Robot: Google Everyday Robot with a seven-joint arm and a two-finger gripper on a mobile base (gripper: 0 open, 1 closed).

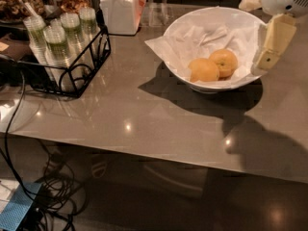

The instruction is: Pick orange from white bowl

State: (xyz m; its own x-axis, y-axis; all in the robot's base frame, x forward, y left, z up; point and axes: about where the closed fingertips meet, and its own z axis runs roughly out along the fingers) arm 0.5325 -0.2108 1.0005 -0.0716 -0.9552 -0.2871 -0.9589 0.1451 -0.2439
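Gripper [270, 44] seen at upper right of frame, hanging over the right rim of the white bowl [243, 80]; it is open. Orange [224, 60] lies in the bowl, right of centre, touching the paler yellow fruit [203, 70] on its left. Risks as judged:
- Wrong fruit could be grabbed, since the two touch.
- Orange could be rolled off if nudged.
- Crumpled paper [192, 37] could be pinched along with it.
- Rim could be struck on descent and the bowl shoved.

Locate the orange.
Upper right, the round deep-orange orange lies in the wide white bowl, right of a paler fruit; the gripper hangs at its right rim.
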